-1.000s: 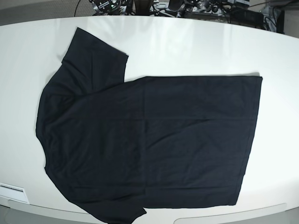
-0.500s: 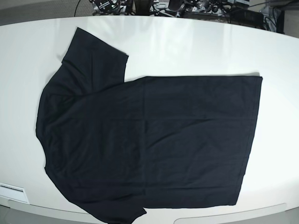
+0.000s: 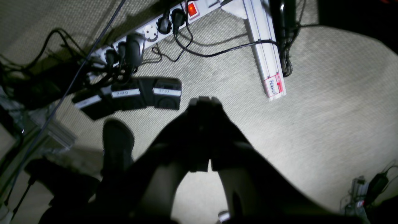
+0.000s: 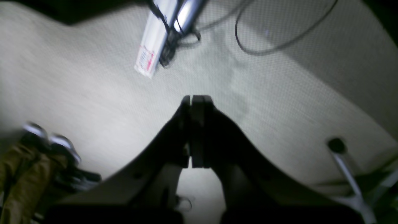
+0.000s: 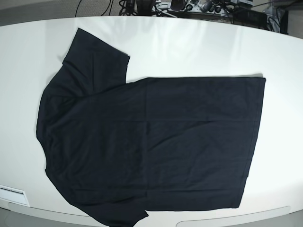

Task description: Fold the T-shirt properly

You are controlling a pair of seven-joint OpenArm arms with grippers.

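Black T-shirt, flat, lengthwise left-right

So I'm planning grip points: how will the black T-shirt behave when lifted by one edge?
Probably floppy: the T-shirt lies flat on the table with soft creases, so it would likely drape and sag. It looks thin, likely light. The glossy tabletop suggests a push may slide or bunch it.

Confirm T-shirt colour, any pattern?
Plain black, no pattern visible. The T-shirt shows best in the base view, spread on the white table.
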